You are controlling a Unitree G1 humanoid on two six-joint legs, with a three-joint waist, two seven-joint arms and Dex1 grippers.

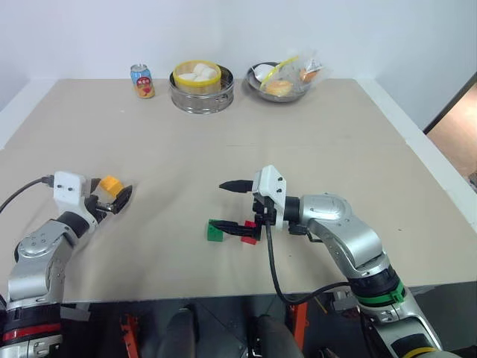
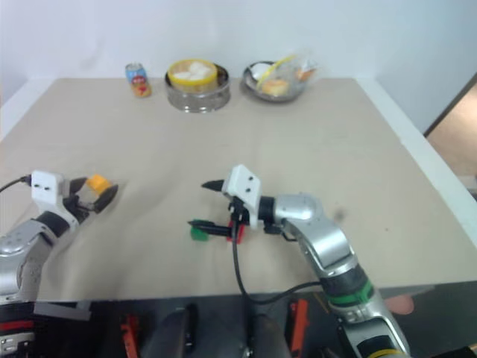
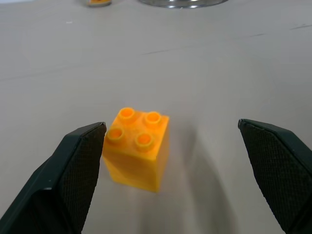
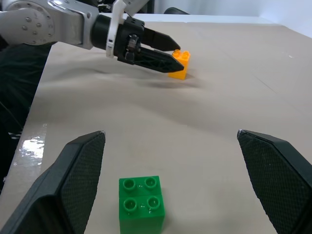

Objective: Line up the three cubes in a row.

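The orange-yellow cube (image 1: 110,183) stands on the tan table at the left, studs up, between the fingers of my open left gripper (image 1: 110,192). In the left wrist view the cube (image 3: 138,148) sits close to one finger (image 3: 73,180) and well apart from the other. The green cube (image 1: 215,232) and the red cube (image 1: 250,234) lie near the table's front edge. My open right gripper (image 1: 229,206) points left above them, and its lower finger crosses in front of the red cube. The right wrist view has the green cube (image 4: 141,204) low between its fingers.
A drink can (image 1: 141,80), a metal steamer with white buns (image 1: 201,86) and a metal bowl with bagged food (image 1: 283,80) stand along the far edge. The table's front edge (image 1: 223,292) runs just behind both arms.
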